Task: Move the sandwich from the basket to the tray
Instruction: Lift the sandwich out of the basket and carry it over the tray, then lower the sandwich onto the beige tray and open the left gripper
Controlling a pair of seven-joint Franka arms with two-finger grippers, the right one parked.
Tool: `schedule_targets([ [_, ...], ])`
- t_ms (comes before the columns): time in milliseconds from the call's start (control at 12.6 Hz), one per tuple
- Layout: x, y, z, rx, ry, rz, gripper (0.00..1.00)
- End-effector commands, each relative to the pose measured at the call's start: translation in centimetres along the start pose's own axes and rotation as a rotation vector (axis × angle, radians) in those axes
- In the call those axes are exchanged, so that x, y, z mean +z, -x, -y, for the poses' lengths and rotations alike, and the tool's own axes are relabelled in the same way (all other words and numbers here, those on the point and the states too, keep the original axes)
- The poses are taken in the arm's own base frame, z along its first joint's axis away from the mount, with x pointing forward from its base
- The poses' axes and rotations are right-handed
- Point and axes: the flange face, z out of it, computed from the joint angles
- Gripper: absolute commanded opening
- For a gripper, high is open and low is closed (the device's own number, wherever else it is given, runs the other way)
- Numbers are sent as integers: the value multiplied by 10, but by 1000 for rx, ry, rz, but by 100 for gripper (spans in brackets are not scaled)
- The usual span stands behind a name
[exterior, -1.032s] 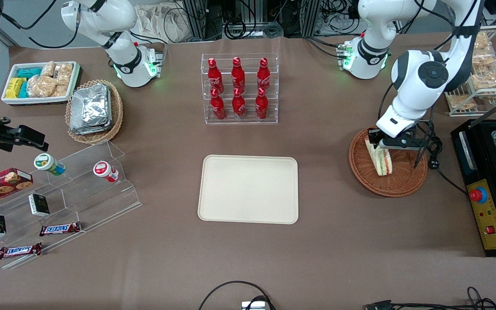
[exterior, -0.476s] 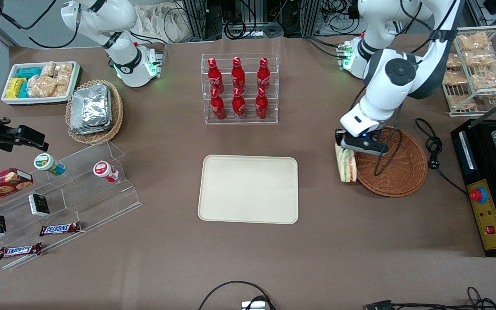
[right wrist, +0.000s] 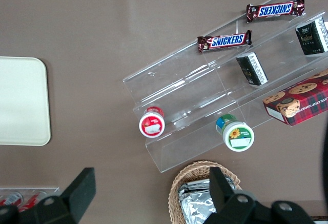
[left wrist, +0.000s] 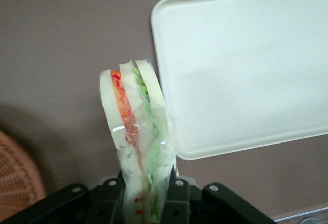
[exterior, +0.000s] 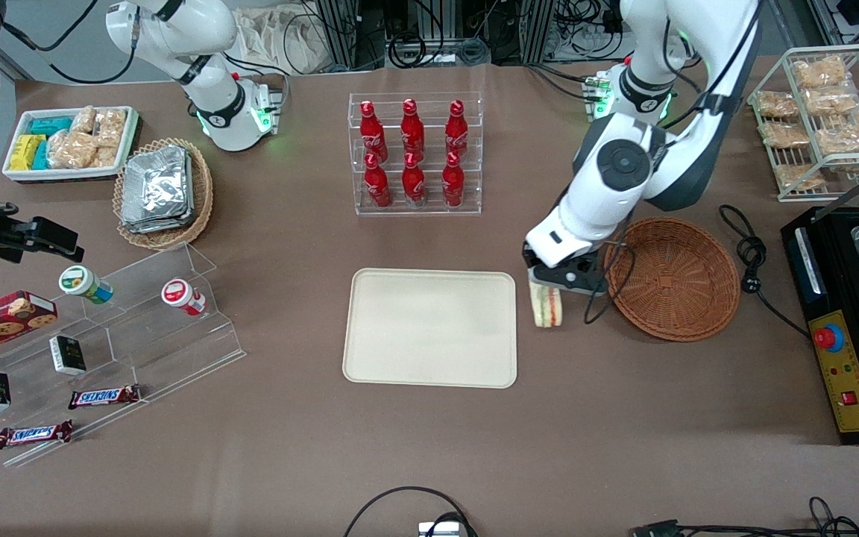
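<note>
Sandwich (exterior: 546, 306) pinched upright in end effector (exterior: 558, 282), held over counter between basket (exterior: 672, 277) and tray (exterior: 429, 328); tray lies just beside, toward parked arm's end.

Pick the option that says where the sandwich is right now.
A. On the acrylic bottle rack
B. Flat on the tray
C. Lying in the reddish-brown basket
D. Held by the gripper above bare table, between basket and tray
D: the gripper has its jaws shut on the sandwich, which hangs over the table between the basket and the tray.
</note>
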Motion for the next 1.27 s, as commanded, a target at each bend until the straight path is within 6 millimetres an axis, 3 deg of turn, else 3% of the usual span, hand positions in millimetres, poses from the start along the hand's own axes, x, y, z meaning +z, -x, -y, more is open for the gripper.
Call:
schedule_targets([
  [0, 16, -19, -25, -6, 8, 18, 33],
  [317, 58, -40, -51, -32, 25, 38, 33],
  [476, 80, -38, -67, -29, 32, 39, 33],
  [794, 119, -34, -77, -21, -7, -11, 33],
  [1190, 127, -32, -80, -23, -14, -12, 38],
])
